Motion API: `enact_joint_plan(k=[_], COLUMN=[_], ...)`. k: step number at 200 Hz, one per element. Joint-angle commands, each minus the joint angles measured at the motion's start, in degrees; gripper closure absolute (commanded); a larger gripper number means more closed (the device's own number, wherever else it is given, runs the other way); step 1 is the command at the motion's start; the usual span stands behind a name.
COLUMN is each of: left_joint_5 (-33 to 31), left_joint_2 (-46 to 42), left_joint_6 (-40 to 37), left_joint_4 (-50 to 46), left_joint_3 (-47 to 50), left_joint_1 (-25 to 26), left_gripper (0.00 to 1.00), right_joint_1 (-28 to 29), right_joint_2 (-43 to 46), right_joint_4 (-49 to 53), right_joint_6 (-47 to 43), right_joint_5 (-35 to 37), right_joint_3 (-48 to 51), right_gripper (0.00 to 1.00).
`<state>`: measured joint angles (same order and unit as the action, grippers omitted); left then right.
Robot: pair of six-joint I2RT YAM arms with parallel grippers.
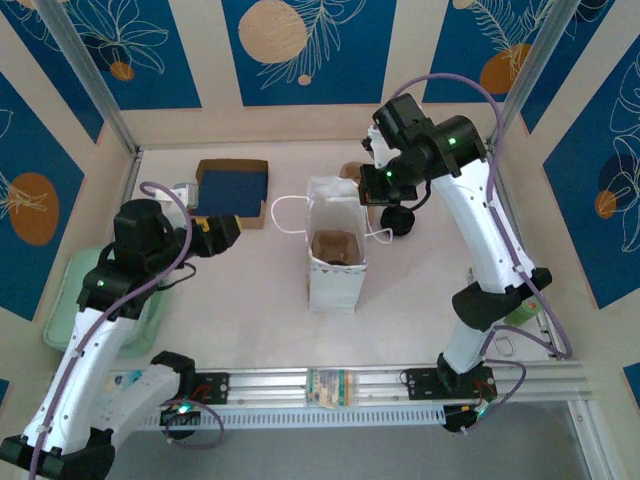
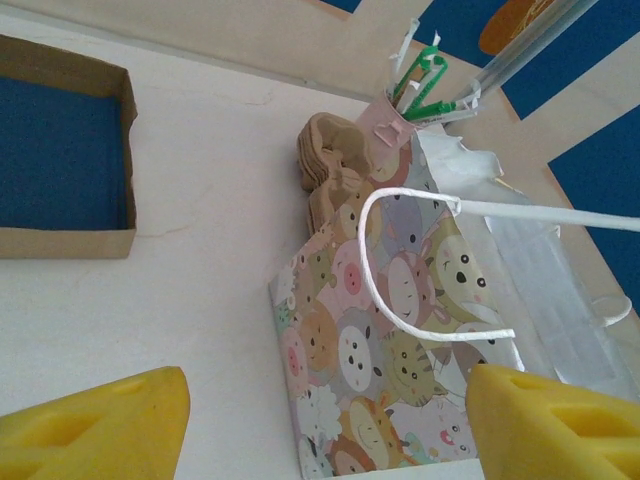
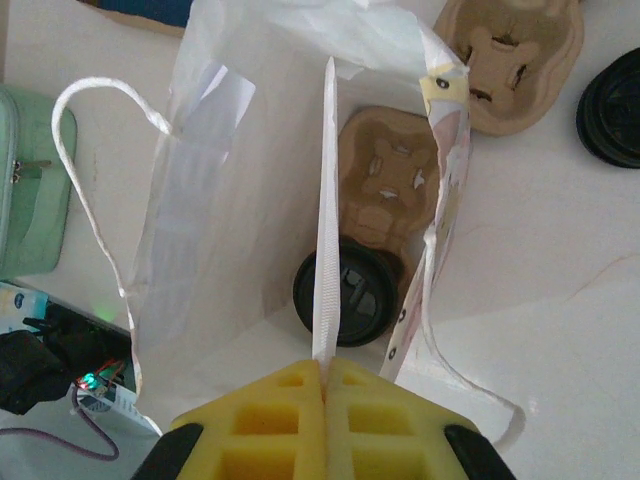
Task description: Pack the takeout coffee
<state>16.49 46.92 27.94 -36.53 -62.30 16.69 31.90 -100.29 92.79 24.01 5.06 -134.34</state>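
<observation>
The coffee (image 3: pixel 347 300) stands inside the bag (image 3: pixel 220 150), beside a carrier (image 3: pixel 385 180); the right pincer (image 3: pixel 325 368) is clamped on the bag's top edge; the left pincer (image 2: pixel 325 420) gapes wide, empty; any tug on that edge could tip bag and coffee, since nothing steadies them.

I see the bag (image 3: pixel 240 170) as thin matt paper, white inside, with a ribbed white paper handle (image 3: pixel 325 220). The coffee (image 3: pixel 350 300) has a slightly glossy black plastic lid. The carrier (image 3: pixel 385 180) is rough tan pulp. The right gripper (image 3: pixel 325 372) has matt yellow pads (image 3: pixel 385 415).
</observation>
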Motion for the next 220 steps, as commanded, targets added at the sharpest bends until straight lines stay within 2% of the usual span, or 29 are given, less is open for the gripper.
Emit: enact_joint_plan(k=[1, 40, 116, 220], left_joint_5=[-0.2, -0.5, -1.1, -1.6], left_joint_2=[-0.7, -0.8, -0.7, -0.9], left_joint_6=[-1.4, -1.7, -2.4, -2.5], left_joint_4=[-0.7, -1.1, -1.5, -1.5], left_joint_3=[-0.4, -0.3, 0.2, 0.6], left_joint_1=[0.4, 0.4, 0.5, 0.5], left_gripper=[0.26, 0.26, 0.26, 0.26], right_joint_1=[1.1, 2.5, 3.3, 4.0], right_joint_2=[-1.6, -4.3, -7.8, -9.1], right_joint_4=[4.4, 5.3, 6.0, 6.3], right_joint_6=[0.6, 1.0, 0.9, 0.5], right_joint_5=[1.3, 4.1, 4.8, 5.3], right_joint_3=[-2.9, -4.3, -6.0, -3.0], right_gripper=[1.00, 1.00, 1.00, 1.00])
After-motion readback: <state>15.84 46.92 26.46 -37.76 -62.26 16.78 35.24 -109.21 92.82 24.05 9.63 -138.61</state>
